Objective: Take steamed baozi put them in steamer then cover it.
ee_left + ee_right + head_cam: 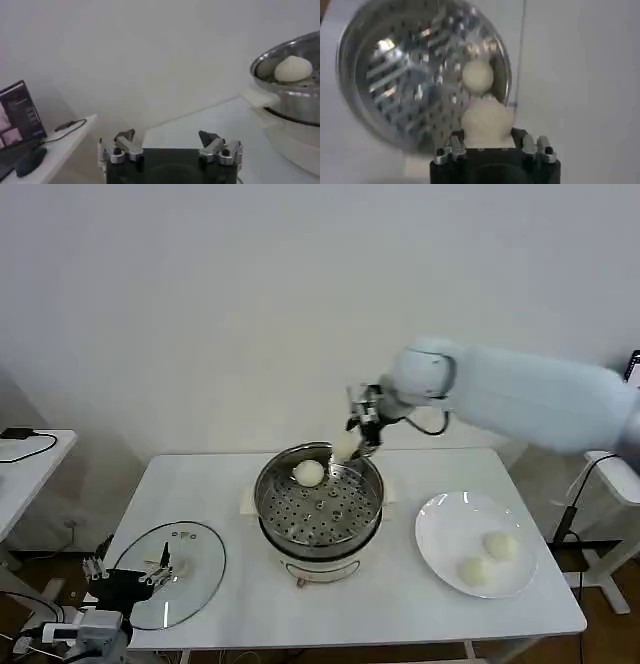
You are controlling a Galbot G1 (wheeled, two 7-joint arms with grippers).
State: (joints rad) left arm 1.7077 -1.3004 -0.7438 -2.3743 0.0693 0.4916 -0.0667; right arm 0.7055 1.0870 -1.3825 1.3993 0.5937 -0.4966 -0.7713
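The steamer [320, 529] stands mid-table, its perforated tray [325, 509] holding one baozi [309, 473] at the far side. My right gripper [352, 446] hangs over the steamer's far right rim, shut on a second baozi [487, 123]. In the right wrist view the steamer [395, 90] lies below with the first baozi [478, 76] just beyond the held one. Two more baozi [501, 545] [474, 571] rest on the white plate [440, 539] to the right. The glass cover [190, 559] lies flat at the table's front left. My left gripper [150, 572] waits open by the cover, seen at its own wrist [167, 137].
The steamer's white side handle [257, 97] and rim show in the left wrist view. A side table [25, 459] with a cable stands at the left, with a laptop [17, 112] and mouse on it. Bare tabletop [400, 604] lies in front of the steamer.
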